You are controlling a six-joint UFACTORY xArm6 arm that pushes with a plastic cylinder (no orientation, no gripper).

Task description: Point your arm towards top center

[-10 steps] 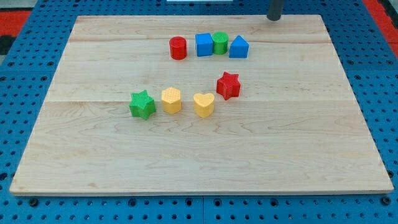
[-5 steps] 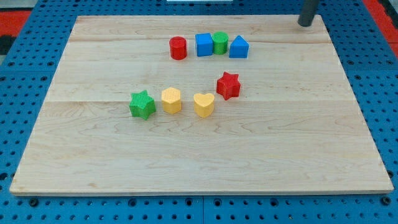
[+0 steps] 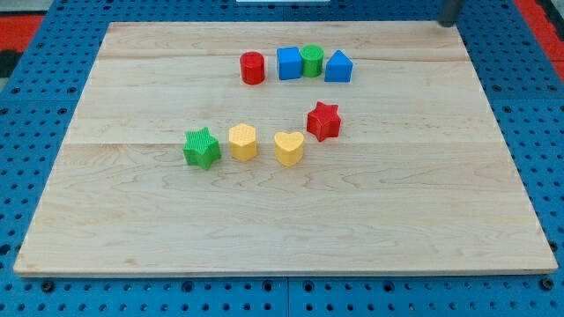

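Note:
My tip shows at the view's top right, at the far right corner of the wooden board, well to the right of all blocks. Near the top middle stands a row: a red cylinder, a blue cube, a green cylinder and a blue triangular block. Lower down lie a red star, a yellow heart, a yellow hexagonal block and a green star.
The board lies on a blue pegboard surface with a red area at the view's top left and another red area at the top right.
My tip has moved to the right along the board's top edge, from right of the block row to the top right corner, and slightly upward. No block has moved.

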